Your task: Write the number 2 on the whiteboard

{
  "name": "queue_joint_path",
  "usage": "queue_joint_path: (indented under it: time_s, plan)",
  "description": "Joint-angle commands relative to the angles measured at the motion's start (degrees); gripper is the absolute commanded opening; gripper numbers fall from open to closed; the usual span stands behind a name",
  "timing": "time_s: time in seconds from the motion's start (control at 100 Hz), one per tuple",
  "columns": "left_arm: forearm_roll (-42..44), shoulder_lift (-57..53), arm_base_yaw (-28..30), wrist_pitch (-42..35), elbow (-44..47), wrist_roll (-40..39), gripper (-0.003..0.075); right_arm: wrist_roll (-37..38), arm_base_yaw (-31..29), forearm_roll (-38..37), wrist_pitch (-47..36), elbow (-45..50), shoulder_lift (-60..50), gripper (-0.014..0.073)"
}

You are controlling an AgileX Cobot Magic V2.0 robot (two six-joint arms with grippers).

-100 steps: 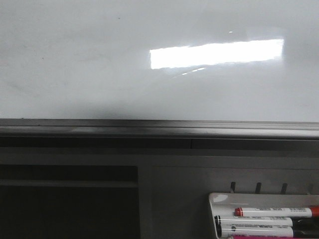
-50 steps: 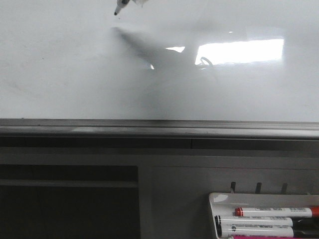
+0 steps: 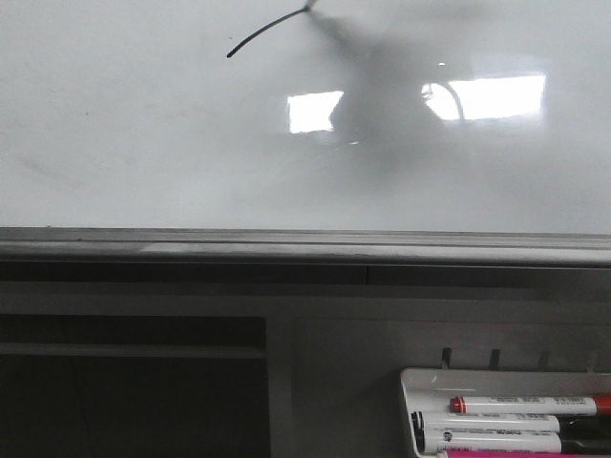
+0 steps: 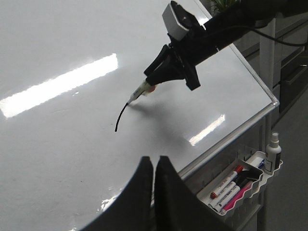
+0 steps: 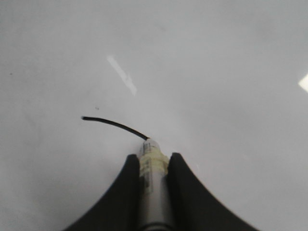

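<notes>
- Right claw (image 5: pixel 153 166) clenched on one marker (image 5: pixel 153 187), fingers pinching the barrel just behind the tip; marker tip touches the whiteboard (image 5: pixel 216 72) at the end of the stroke.
- In the left wrist view the right claw (image 4: pixel 144 89) comes in over the board from the far side, marker angled down onto it.
- Left claw (image 4: pixel 155 168) squeezed together on nothing, fingers touching, hovering over the near part of the board, well apart from the stroke.
- The number 2 (image 3: pixel 267 33): only one short curved black line so far, near the top of the front view; looks like the start of the arched top. Curve down, point and tail not yet drawn, so judged early in the task.
- Marker judged light, stiff, smooth plastic; the grip near the tip should keep it steady. Too much push could slip it through the fingers.
- Whiteboard glossy, hard, slick; ink likely smears if touched while fresh.
- Tray (image 3: pixel 412 382) hangs below the board's grey bottom edge, toward the right.
- Count: one board, one stroke, one marker in use, about four spare pens in the tray (exact count hard to tell), one small spray bottle (image 4: pixel 273 151) beside the tray.
</notes>
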Motion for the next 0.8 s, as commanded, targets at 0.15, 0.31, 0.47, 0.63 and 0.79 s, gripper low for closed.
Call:
queue_joint_path:
  time_s: [0.15, 0.31, 0.47, 0.63, 0.79]
  plan:
    - [-1.37, 0.93, 0.02, -4.19, -1.16, -0.65, -0.0020, 4.98, -9.31, -3.20, 16.37, -0.32, -3.35, -0.0062]
    - [-1.37, 0.93, 0.02, -4.73, -1.16, -0.65, -0.0020, 5.94, -4.23, -2.96, 17.00, 3.79, -3.44, -0.0062]
    - [-1.37, 0.93, 0.02, -4.73, -1.16, -0.65, -0.0020, 7.05, 5.86, -2.96, 6.38, 6.98, -1.52, -0.0062]
    - [-1.37, 0.93, 0.02, -4.73, -1.16, -0.65, -0.0020, 7.04, 8.68, -2.96, -0.15, 6.98, 0.62, -0.0062]
    - [-1.37, 0.93, 0.02, -4.73, -1.16, -0.65, -0.0020, 7.04, 5.21, -3.06, 2.84, 6.98, 0.03, -0.0062]
